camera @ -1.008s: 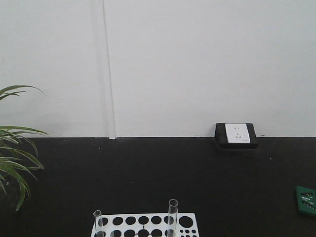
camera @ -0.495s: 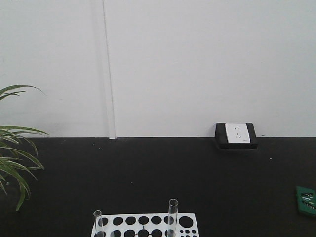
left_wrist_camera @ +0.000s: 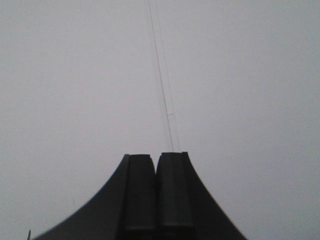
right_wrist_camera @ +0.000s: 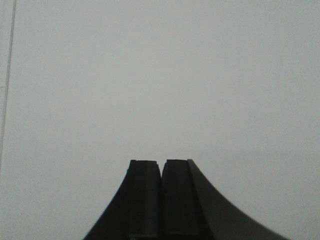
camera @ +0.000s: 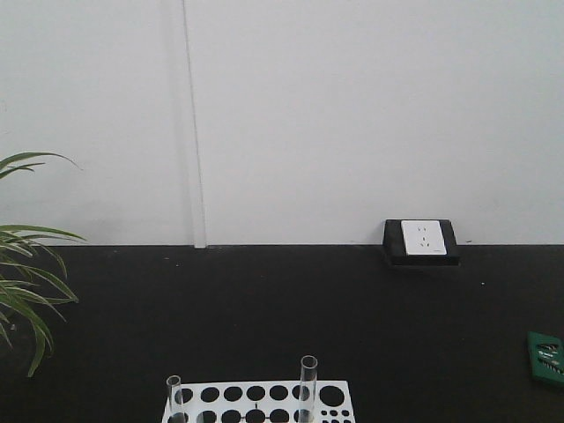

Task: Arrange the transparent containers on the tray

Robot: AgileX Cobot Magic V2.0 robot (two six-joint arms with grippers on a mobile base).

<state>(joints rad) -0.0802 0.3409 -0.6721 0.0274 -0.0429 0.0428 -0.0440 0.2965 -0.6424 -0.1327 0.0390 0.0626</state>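
The task looks barely begun, or not begun at all: two tubes stand upright in the holes of a white rack (camera: 256, 394) at the bottom centre of the front view, a left tube (camera: 174, 397) near the rack's left end and a right tube (camera: 307, 386) right of its middle, and no tray shows in any view, so nothing can be seen arranged on it. Both tubes are left to move. The left claw (left_wrist_camera: 156, 156) is pressed together and empty, pointing at a blank grey wall; the right claw (right_wrist_camera: 161, 162) is likewise pressed together, with nothing between its fingers. Neither wrist view shows the rack or the black surface (camera: 282, 308), and neither claw appears in the front view, so I judge both to be well apart from the tubes.
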